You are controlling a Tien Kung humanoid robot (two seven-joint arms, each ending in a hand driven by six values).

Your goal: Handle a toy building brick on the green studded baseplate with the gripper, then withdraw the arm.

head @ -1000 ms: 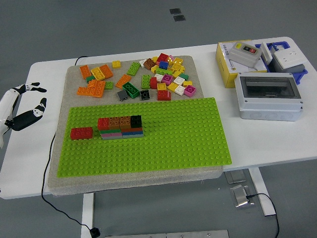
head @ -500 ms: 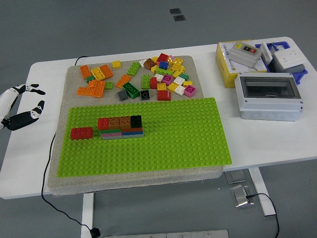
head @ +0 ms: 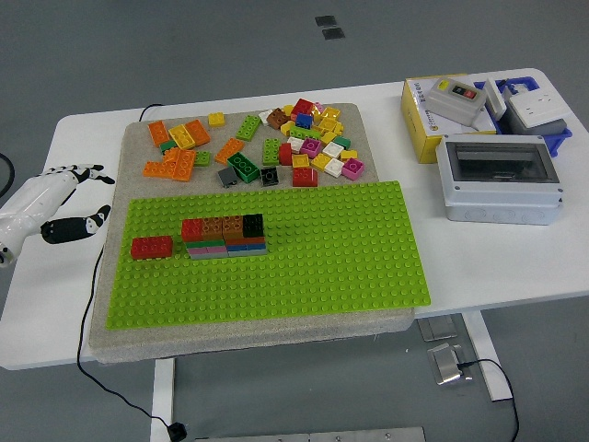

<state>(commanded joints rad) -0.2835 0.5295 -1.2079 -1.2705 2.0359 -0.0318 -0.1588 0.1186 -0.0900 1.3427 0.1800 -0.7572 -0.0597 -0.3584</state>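
Plainly, the task's thing is one of the small plastic bricks on the green baseplate (head: 304,258), which lies on a grey mat (head: 138,138) on the white surface (head: 515,258). A lone red brick (head: 152,247) is pressed onto the studs near the baseplate's left edge. Just to its right, apart by a narrow gap, stands a short wall of stacked bricks (head: 225,236), with red, brown and black on top and paler colours below.

Such a brick is likely light, rigid and smooth-sided, so it should not deform or break, but it may slip between fingertips. The studs probably hold it firmly. A pinch across its two long side faces, low enough to lever it straight up, looks the soundest hold. The red brick stands free on all sides, so it offers the easiest access.

The left hand (head: 57,204) hovers beyond the baseplate's left edge, off the mat, with fingers spread and thumb apart, holding nothing. The right hand is not visible.

Beyond the baseplate's far edge lies a loose pile of bricks (head: 276,143). To the baseplate's right sit a grey enclosure (head: 502,180) with a clear lid, a yellow box (head: 433,124) carrying a switch unit, and a blue tray (head: 534,83) holding white fittings.
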